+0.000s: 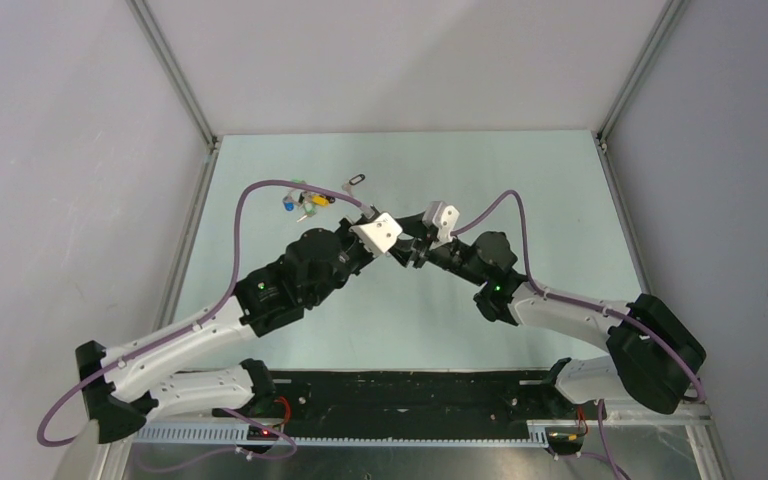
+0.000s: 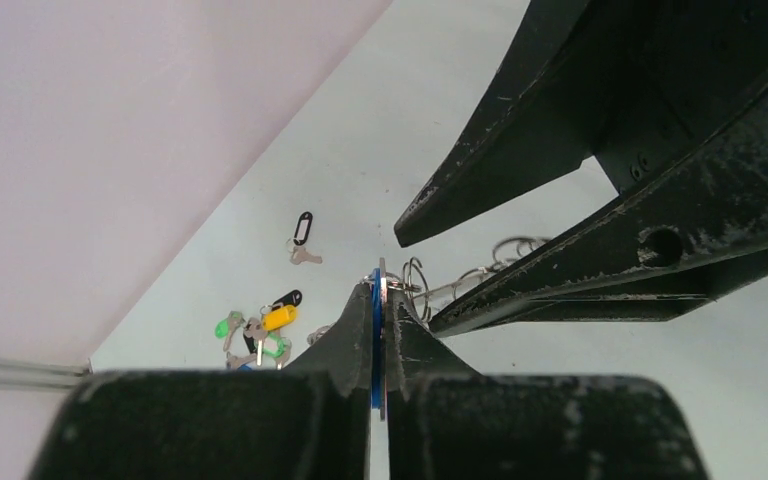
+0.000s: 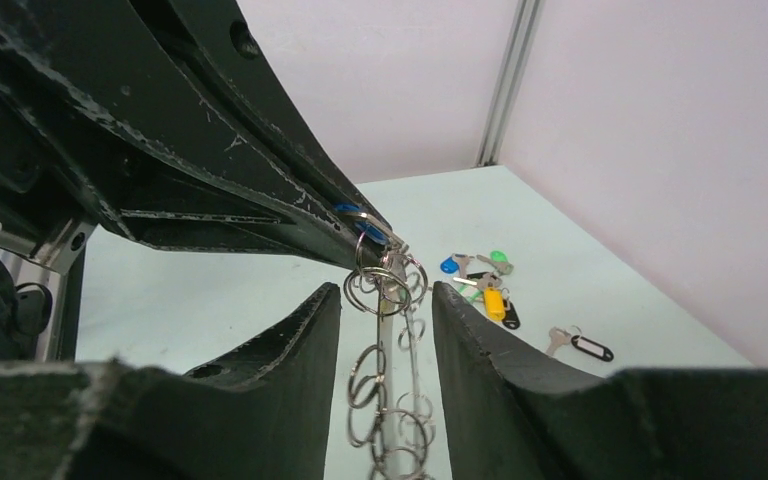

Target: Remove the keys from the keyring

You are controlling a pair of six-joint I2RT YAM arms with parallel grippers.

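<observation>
My left gripper [image 2: 380,285] is shut on a flat blue-headed key [image 2: 375,345], held above the table. A chain of small linked steel rings [image 3: 370,390] hangs from that key [image 3: 352,210]. My right gripper [image 3: 387,290] is open, with a finger on each side of the hanging chain, not touching it. Both grippers meet over the table's middle in the top view, left [image 1: 405,250] and right [image 1: 418,250]. No large hoop fringed with keys shows. Loose keys with coloured tags [image 1: 305,200] lie in a pile at the far left.
A single key with a black tag [image 1: 353,183] lies beside the pile, also seen in the left wrist view [image 2: 303,235]. The pile shows in the right wrist view [image 3: 480,285]. White walls and a metal post [image 3: 505,90] bound the pale green table [image 1: 560,200].
</observation>
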